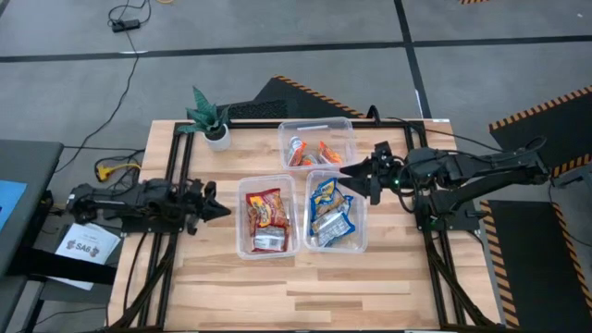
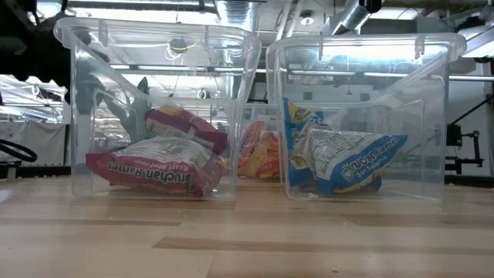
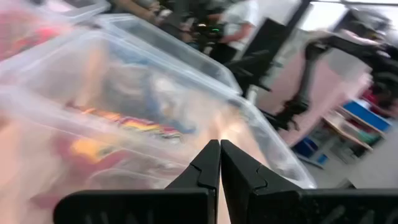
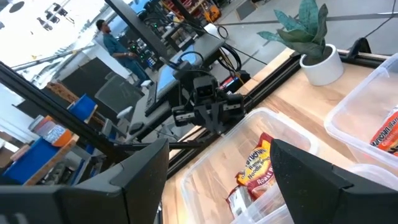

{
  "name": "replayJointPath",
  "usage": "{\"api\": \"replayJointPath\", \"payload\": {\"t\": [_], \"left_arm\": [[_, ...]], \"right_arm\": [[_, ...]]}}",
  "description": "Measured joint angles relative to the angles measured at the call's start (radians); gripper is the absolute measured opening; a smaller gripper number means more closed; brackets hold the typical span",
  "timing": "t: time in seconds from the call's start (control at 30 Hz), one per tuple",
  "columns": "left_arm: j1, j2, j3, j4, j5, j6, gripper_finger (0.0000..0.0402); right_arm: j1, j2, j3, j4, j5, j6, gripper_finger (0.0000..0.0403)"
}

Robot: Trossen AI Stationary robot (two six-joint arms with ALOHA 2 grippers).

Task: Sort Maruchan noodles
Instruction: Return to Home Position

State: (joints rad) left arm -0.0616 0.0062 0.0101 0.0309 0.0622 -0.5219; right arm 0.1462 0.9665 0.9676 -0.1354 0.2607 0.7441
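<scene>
Right end effector [image 1: 356, 182] near crinkly packets [image 1: 331, 217] in clear bins [image 1: 364, 227]

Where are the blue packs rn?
High view: the blue packs lie in the near-right bin, right of the red-pack bin, with the right claw at its far right corner.

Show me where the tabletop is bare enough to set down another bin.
Freest: the strip of wooden table in front of the clear plastic bin of red packets and the clear bin of blue packets, opposite the green potted plant. A smaller patch between plant and red bin. Crowded: the middle, bins flanked by left claw and right claw.
</scene>
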Motion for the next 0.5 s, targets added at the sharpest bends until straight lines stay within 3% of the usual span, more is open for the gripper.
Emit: {"api": "replayJointPath", "payload": {"t": [0.1, 0.37, 0.5], "left_arm": [[-0.008, -0.004, 0.001, 0.013, 0.044, 0.036, 0.0000], [-0.007, 0.007, 0.001, 0.010, 0.044, 0.003, 0.0000], [-0.007, 0.007, 0.001, 0.008, 0.027, 0.000, 0.0000]], "right_arm": [[0.005, 0.000, 0.000, 0.000, 0.000, 0.000, 0.0302], [0.003, -0.001, 0.000, -0.011, -0.035, 0.000, 0.0300], [0.002, -0.042, 0.000, -0.108, -0.079, -0.016, 0.0258]]}}
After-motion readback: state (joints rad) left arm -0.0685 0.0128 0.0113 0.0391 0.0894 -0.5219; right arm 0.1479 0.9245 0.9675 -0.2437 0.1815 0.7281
